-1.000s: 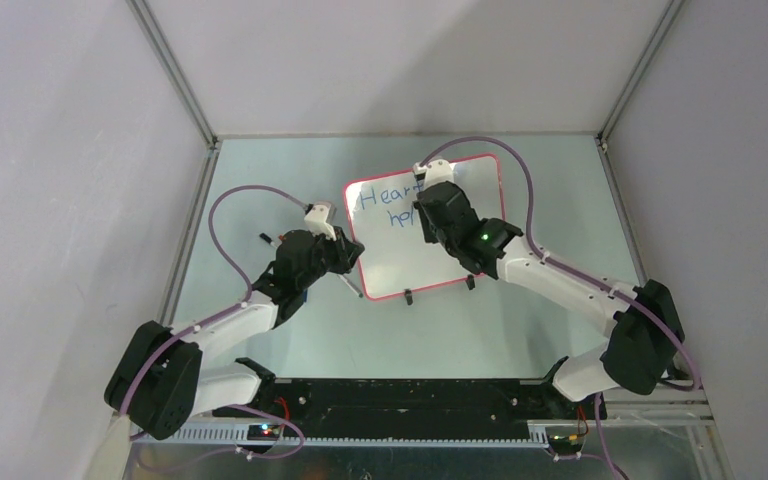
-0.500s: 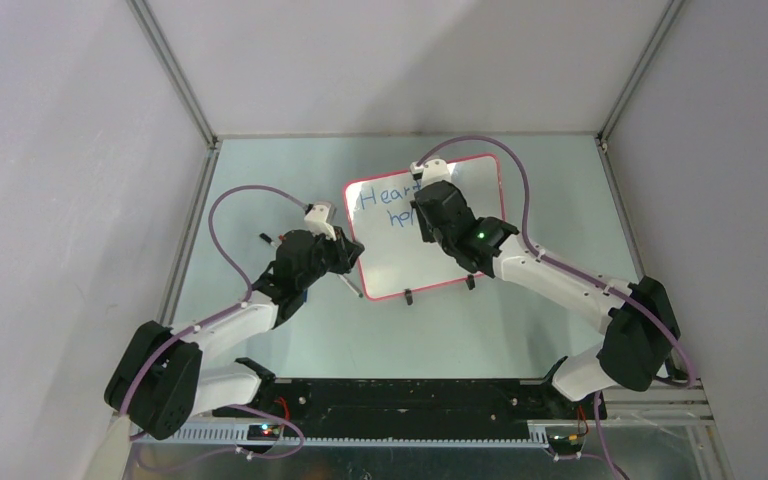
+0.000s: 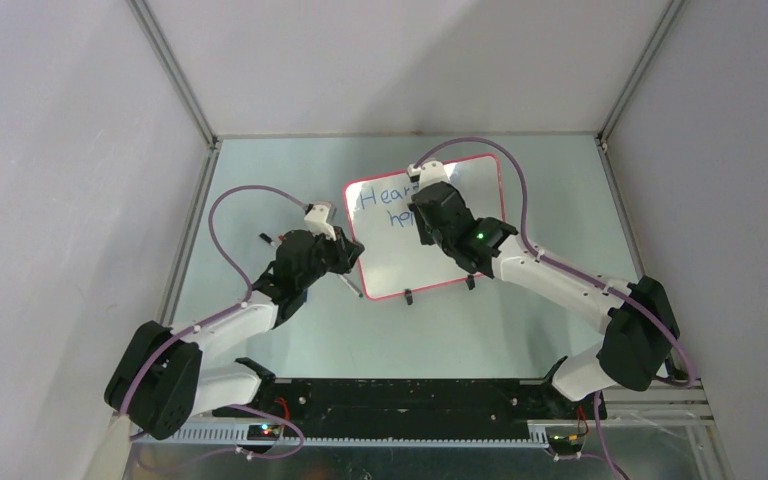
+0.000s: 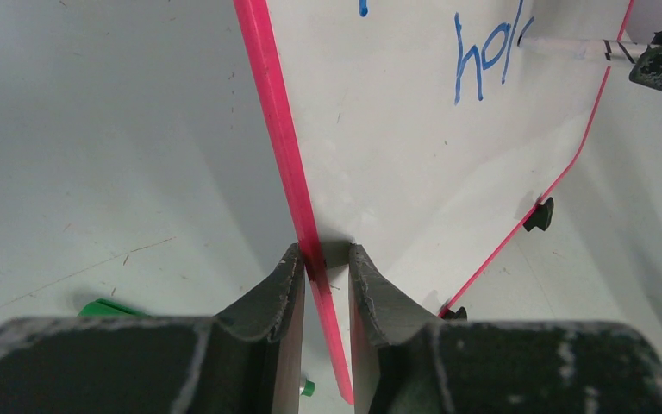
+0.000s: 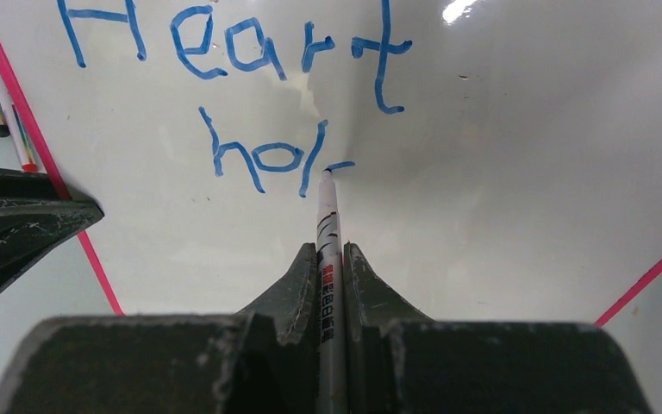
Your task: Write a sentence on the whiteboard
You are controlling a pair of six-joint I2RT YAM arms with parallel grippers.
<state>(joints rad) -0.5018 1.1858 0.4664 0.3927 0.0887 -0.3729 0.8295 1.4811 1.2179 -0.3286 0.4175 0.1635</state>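
The whiteboard [image 3: 400, 268], white with a red frame, lies on the table, and my left gripper [image 3: 352, 250] is shut on its left edge. In the left wrist view the jaws [image 4: 321, 257] pinch the red frame [image 4: 276, 129]. My right gripper [image 3: 422, 215] hovers over the board, shut on a white marker [image 5: 327, 216]. The marker's tip touches the board [image 5: 500, 172] at a short stroke just right of "hol". The sentence [image 5: 233, 43] reads "Heart" in blue, with "hol" [image 5: 263, 159] on the line under it.
Loose markers [image 5: 4, 112] lie on the table just left of the board. A green object [image 4: 103, 308] and a green cap [image 4: 308, 388] sit near my left gripper. Two black feet [image 3: 409, 296] stick out from the board's near edge. Grey walls enclose the table.
My right gripper has crept slightly left and down with the marker. The left gripper and the board have not moved.
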